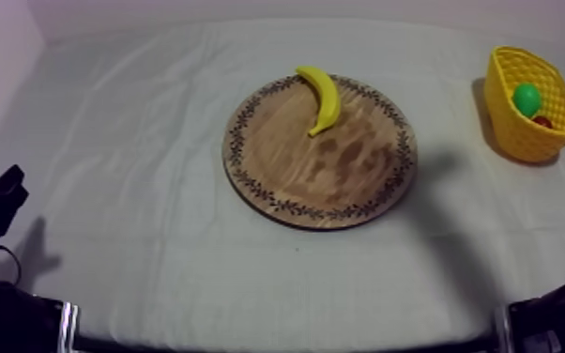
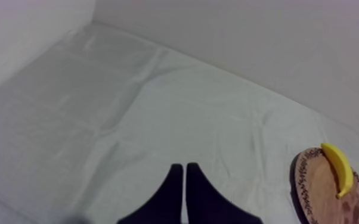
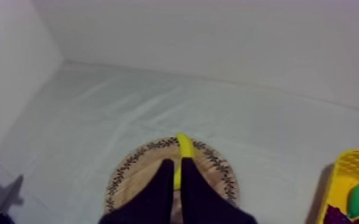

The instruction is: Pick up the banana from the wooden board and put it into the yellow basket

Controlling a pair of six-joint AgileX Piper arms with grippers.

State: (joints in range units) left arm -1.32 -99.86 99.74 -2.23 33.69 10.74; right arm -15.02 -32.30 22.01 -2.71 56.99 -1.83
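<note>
Banana (image 1: pixel 320 99) lies on board (image 1: pixel 319 178), one end at the far rim, other end pointing toward board centre; not in basket (image 1: pixel 521 141). L gripper (image 2: pixel 184 168): fingers pressed together, empty, over bare cloth (image 1: pixel 136 188), well apart from banana. R gripper (image 3: pixel 176 162): fingers together, empty; banana lies beyond the tips, no contact. Basket at R side holds pear (image 1: pixel 527 99) + small red fruit (image 1: pixel 542 122).
</note>
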